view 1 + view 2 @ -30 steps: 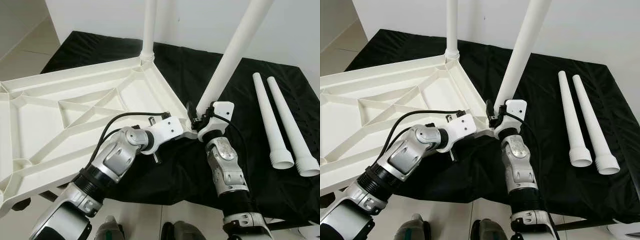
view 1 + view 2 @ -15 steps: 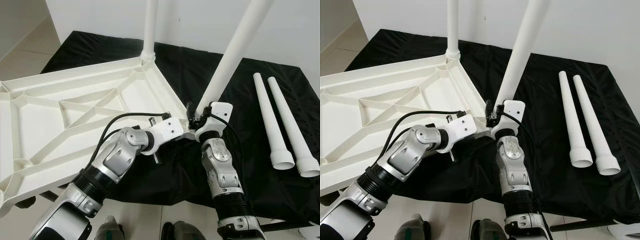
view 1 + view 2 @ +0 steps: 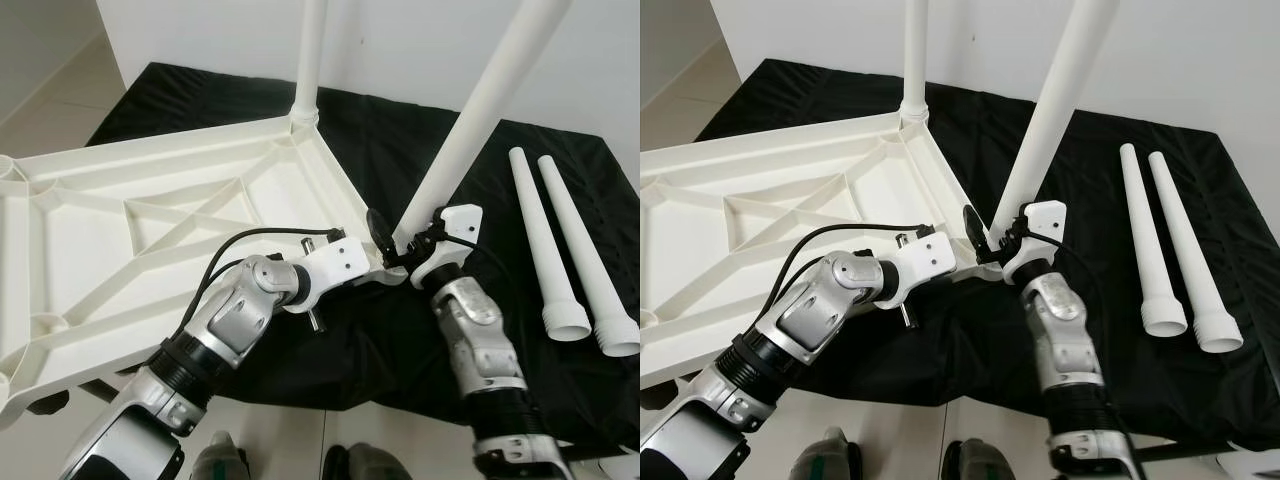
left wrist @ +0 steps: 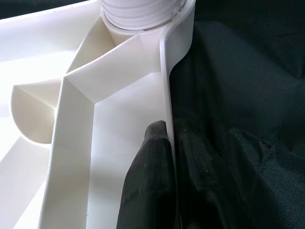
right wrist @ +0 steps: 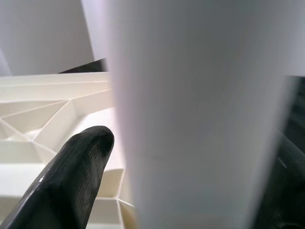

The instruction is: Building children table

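Note:
The white ribbed tabletop (image 3: pixel 150 230) lies upside down on a black cloth. One white leg (image 3: pixel 308 60) stands upright in its far corner. A second leg (image 3: pixel 480 110) rises tilted from the near corner socket. My right gripper (image 3: pixel 400 235) straddles the base of this leg, with one finger (image 5: pixel 71 181) against its side, but open. Just left of that corner, my left gripper (image 3: pixel 372 272) pinches the tabletop's rim (image 4: pixel 167 95): one finger (image 4: pixel 150 167) inside the rim, the other outside over the cloth. Two loose legs (image 3: pixel 545 250) lie side by side on the right.
The black cloth (image 3: pixel 400 140) covers a low platform against a white wall (image 3: pixel 400 40). Its front edge runs just before my arms, with pale floor (image 3: pixel 290 440) below. The tabletop's left part overhangs the cloth above the floor.
My right forearm has swung outward to the right while its gripper stays at the leg's base. The left gripper holds the same spot on the rim. The camera has shifted slightly.

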### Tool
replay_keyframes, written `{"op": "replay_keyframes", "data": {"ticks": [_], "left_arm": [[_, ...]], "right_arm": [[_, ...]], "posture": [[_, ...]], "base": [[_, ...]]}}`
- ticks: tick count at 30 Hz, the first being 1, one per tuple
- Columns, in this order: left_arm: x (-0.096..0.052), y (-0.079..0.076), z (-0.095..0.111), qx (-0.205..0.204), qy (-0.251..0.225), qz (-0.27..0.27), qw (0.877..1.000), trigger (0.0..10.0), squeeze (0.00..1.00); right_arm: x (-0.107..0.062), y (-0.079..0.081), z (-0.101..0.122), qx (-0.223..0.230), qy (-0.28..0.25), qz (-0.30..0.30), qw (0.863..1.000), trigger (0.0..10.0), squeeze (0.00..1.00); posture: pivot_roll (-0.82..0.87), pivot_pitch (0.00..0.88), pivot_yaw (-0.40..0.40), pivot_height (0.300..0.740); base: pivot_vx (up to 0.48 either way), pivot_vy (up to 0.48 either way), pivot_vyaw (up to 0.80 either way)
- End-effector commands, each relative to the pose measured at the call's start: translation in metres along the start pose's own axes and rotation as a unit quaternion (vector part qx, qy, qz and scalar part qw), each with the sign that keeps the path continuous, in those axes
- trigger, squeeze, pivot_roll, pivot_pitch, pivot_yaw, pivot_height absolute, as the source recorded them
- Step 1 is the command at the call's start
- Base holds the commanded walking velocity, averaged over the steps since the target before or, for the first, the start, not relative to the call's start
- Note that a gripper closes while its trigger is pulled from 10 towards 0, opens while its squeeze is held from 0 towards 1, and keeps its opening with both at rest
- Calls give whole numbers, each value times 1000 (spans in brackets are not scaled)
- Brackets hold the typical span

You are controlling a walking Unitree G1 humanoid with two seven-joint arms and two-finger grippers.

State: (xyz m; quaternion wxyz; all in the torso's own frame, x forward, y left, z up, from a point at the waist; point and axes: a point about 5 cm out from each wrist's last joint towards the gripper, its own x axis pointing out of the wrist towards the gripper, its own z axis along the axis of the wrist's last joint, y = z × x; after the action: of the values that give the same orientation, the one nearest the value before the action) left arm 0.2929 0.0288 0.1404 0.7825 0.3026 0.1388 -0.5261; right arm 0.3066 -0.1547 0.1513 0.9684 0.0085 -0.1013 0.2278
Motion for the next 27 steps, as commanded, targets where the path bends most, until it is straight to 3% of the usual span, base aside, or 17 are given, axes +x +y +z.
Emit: {"op": "replay_keyframes", "data": {"ticks": [1, 5, 8, 10, 25, 26, 27], "left_arm": [[2, -7, 6, 19, -15, -9, 1000, 10000, 0], [2, -7, 6, 19, -15, -9, 1000, 10000, 0], [1, -4, 7, 22, -15, -10, 1000, 10000, 0], [1, -3, 8, 22, -15, -9, 1000, 10000, 0], [-1, -1, 8, 21, -14, -4, 1000, 10000, 0], [-1, -1, 8, 21, -14, -4, 1000, 10000, 0], [-1, -1, 8, 21, -14, -4, 1000, 10000, 0]], "right_arm": [[-3, -9, 3, 7, -4, 17, 1000, 10000, 0], [-4, -20, 9, 6, -7, 47, 999, 10000, 0], [0, -24, 6, 3, 29, 131, 991, 10000, 0], [1, -25, 3, -1, 44, 152, 987, 10000, 0], [7, -31, -9, 9, 66, 183, 981, 10000, 0], [8, -32, -10, 11, 66, 181, 981, 4627, 0], [8, -32, -10, 11, 66, 181, 981, 4627, 0]], "posture": [[-12, 3, -80, 740], [-13, 4, -76, 740], [-14, 8, -68, 740], [-10, 10, -69, 740], [-4, 15, -65, 740], [-3, 16, -64, 740], [-3, 16, -64, 740]], "base": [[0, 0, 0], [0, 0, 0], [0, 0, 0], [0, 0, 0], [0, 0, 0], [0, 0, 0], [0, 0, 0]]}}
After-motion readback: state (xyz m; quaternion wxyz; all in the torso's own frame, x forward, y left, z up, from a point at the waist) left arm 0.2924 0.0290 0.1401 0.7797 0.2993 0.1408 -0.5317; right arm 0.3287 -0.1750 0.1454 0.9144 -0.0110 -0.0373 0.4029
